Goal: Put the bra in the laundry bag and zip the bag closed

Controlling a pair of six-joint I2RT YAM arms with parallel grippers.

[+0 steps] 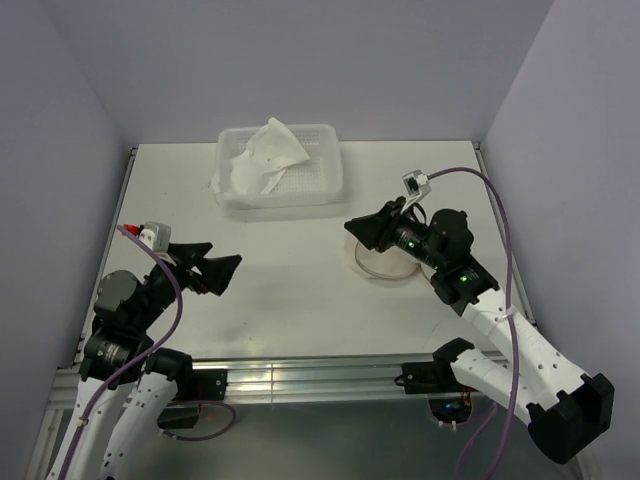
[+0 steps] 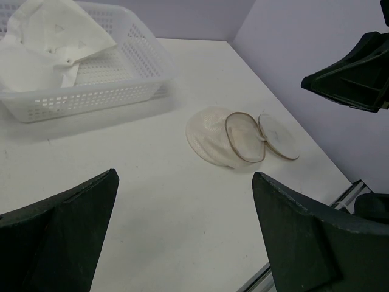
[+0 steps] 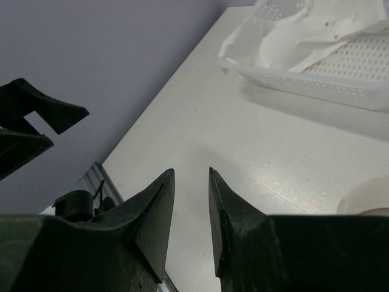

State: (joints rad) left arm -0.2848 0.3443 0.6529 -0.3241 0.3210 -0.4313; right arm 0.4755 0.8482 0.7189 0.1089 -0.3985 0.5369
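Observation:
The white bra (image 1: 265, 155) lies crumpled in the white perforated basket (image 1: 330, 190) at the back of the table; it also shows in the left wrist view (image 2: 48, 36) and the right wrist view (image 3: 304, 30). The beige mesh laundry bag (image 2: 225, 137) lies unzipped on the table, its two discs spread side by side. In the top view the bag (image 1: 385, 265) is partly hidden under my right gripper (image 1: 355, 230). That gripper (image 3: 191, 171) is empty, its jaws a narrow gap apart, hovering over the bag's left edge. My left gripper (image 2: 183, 174) is wide open and empty, at the table's near left (image 1: 222, 258).
The basket (image 2: 91, 94) stands at the back centre, and it shows in the right wrist view (image 3: 316, 88). Purple walls close in on three sides. An aluminium rail (image 1: 300, 375) runs along the table's near edge. Bare white tabletop (image 1: 290, 290) lies between the two grippers.

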